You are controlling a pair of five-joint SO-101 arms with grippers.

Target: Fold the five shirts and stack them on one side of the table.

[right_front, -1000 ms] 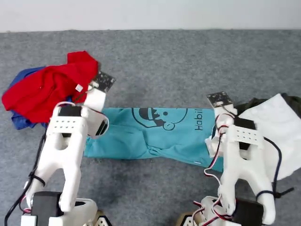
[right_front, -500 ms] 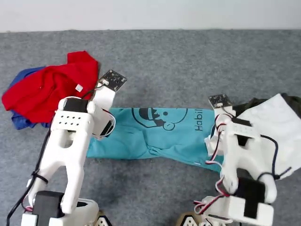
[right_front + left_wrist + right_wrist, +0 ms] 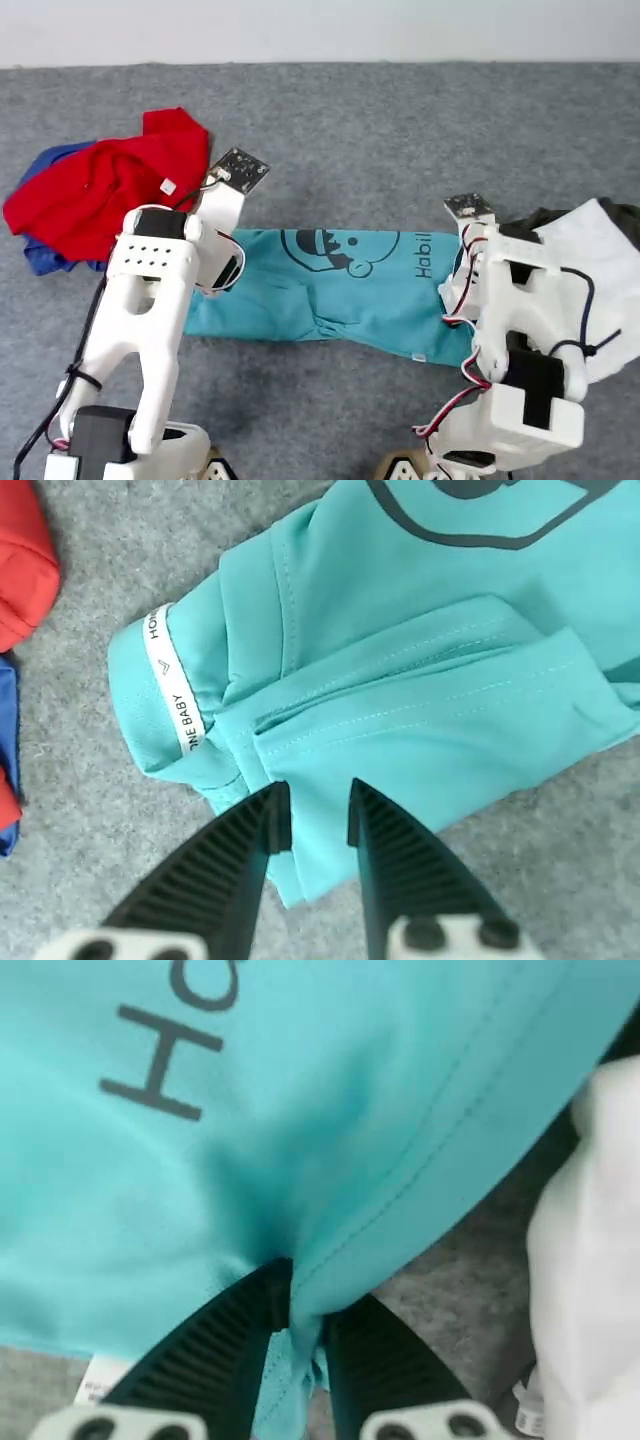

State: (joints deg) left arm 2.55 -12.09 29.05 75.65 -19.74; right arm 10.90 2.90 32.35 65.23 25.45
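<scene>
high view: teal shirt (image 3: 330,290) lies stretched across the grey felt-like table (image 3: 400,130), between both arms. red shirt (image 3: 100,185) is heaped beside the left arm, white shirt (image 3: 590,270) by the right. pale wall (image 3: 320,30) behind.
left wrist view: left gripper (image 3: 313,805) released, fingers parted over the teal shirt's collar end.
right wrist view: right gripper (image 3: 305,1310) clenched on the teal shirt's hem.

Teal shirt (image 3: 330,290), seemingly folded lengthwise, lies between crumpled red shirt (image 3: 110,185) and white shirt (image 3: 600,260).
</scene>
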